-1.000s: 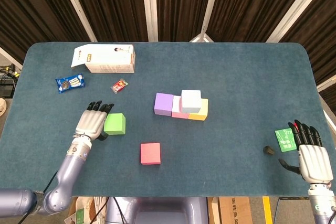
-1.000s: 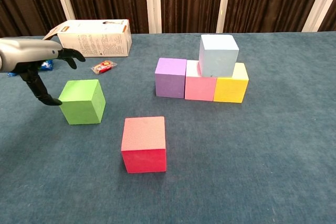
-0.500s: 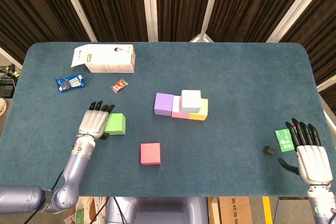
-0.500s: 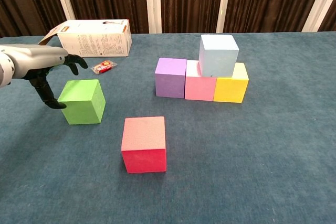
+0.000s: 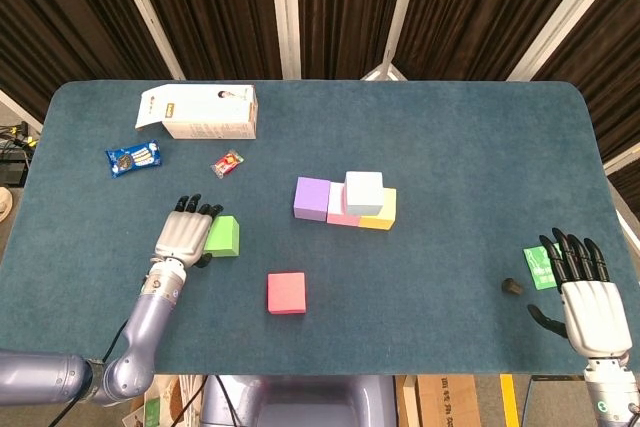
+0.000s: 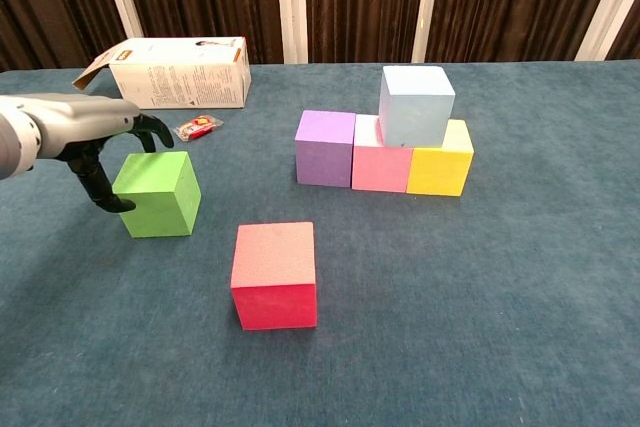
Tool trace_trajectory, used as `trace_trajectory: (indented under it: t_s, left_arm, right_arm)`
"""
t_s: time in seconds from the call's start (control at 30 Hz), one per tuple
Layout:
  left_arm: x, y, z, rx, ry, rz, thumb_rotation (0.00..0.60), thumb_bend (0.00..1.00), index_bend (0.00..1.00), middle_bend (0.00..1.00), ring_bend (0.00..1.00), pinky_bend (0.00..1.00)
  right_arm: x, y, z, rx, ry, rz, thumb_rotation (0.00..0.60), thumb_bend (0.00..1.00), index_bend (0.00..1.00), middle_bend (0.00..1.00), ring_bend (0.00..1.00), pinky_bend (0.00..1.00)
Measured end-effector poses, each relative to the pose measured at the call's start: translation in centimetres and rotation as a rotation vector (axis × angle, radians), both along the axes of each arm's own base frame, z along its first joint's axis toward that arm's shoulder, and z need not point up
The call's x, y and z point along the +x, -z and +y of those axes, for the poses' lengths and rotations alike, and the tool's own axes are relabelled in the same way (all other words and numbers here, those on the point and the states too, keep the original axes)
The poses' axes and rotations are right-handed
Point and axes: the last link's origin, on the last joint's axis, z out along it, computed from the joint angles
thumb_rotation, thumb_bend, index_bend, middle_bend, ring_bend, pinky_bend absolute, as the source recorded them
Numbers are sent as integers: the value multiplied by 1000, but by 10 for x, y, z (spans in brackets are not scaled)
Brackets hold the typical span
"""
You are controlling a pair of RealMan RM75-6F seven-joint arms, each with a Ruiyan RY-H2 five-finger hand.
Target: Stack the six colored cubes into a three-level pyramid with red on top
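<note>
A purple cube (image 6: pixel 325 147), a pink cube (image 6: pixel 382 159) and a yellow cube (image 6: pixel 443 162) stand side by side in a row mid-table. On the pink and yellow ones sits a light blue cube (image 6: pixel 415 104). The green cube (image 6: pixel 158 193) (image 5: pixel 222 235) lies to the left, the red cube (image 6: pixel 274 273) (image 5: pixel 287 292) nearer the front. My left hand (image 5: pixel 184 234) (image 6: pixel 95 137) hovers over the green cube's left side with fingers spread, holding nothing. My right hand (image 5: pixel 585 292) hovers open at the front right edge.
A white carton (image 5: pixel 200 112) lies at the back left, with a blue snack packet (image 5: pixel 133 158) and a small red wrapper (image 5: pixel 227 162) in front of it. A green card (image 5: pixel 542 266) and a small dark object (image 5: pixel 511 286) lie by my right hand.
My left hand has shifted right, closing on the green cube's left side and top. My right hand has drifted slightly to the left. The cubes have not moved.
</note>
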Motion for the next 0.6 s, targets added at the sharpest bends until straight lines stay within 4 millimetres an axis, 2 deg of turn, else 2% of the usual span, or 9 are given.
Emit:
trace_trajectory:
  t_s: [0.6]
  left_arm:
    - [1, 3, 1, 23, 12, 7, 600, 381, 265, 286, 0, 0]
  right_arm:
    - [-2, -2, 0, -9, 31, -4, 600, 168, 0, 0, 0, 0]
